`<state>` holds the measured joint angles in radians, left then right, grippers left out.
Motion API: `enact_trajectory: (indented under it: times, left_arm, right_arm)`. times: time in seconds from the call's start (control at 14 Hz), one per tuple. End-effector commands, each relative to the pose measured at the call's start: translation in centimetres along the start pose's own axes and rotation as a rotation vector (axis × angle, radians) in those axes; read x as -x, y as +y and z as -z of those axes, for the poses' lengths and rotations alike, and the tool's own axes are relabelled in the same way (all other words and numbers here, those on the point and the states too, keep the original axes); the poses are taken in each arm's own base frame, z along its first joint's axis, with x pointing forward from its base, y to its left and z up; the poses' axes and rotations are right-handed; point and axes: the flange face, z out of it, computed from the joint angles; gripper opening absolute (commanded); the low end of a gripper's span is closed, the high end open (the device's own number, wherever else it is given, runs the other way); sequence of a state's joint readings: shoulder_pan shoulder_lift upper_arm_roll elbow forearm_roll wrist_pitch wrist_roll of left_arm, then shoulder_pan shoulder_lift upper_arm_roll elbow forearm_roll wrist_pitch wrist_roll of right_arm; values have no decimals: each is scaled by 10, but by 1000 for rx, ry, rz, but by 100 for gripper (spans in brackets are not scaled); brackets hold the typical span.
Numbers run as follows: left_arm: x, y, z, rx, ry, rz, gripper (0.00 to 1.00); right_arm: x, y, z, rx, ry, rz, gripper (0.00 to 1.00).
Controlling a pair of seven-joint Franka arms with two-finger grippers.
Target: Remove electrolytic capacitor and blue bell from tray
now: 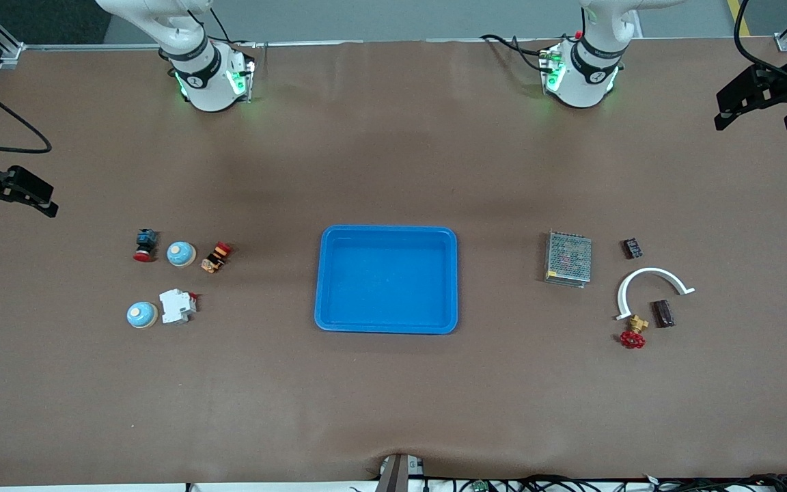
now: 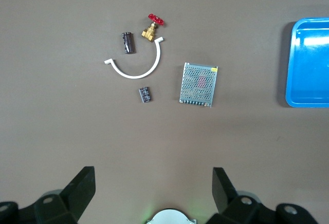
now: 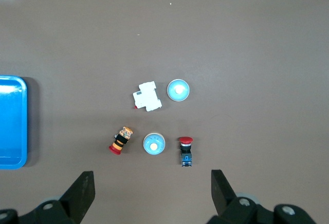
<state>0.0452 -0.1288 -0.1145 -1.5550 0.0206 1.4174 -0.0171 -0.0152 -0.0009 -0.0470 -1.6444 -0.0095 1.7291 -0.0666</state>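
Grippers hang at the front view's edges: the left gripper (image 1: 755, 102) upper right, the right gripper (image 1: 11, 195) at mid-left, both spread wide and empty. Two blue bells (image 1: 180, 253) (image 1: 141, 314) sit left of the centred blue tray (image 1: 386, 232). A dark capacitor (image 1: 663, 313) lies lower right, beside the white arc (image 1: 653, 275).

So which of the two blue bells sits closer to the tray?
The bell between the red push button and the striped part. The other bell, beside the white breaker, lies farther from the blue tray.
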Motion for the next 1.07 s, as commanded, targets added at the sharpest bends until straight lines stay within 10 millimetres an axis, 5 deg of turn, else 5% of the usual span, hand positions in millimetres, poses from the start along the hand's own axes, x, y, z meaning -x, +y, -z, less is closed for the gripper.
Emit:
enact_trajectory:
  times: [0.0,1.0]
  left_arm:
    - [0,2,0,7,1,-9,100]
    - [-11,3,-7,6,0,-9,100]
  right_arm:
    - [-4,0,3,-1,2,-6,100]
    - [-4,-1,1,-2,-1,-3,100]
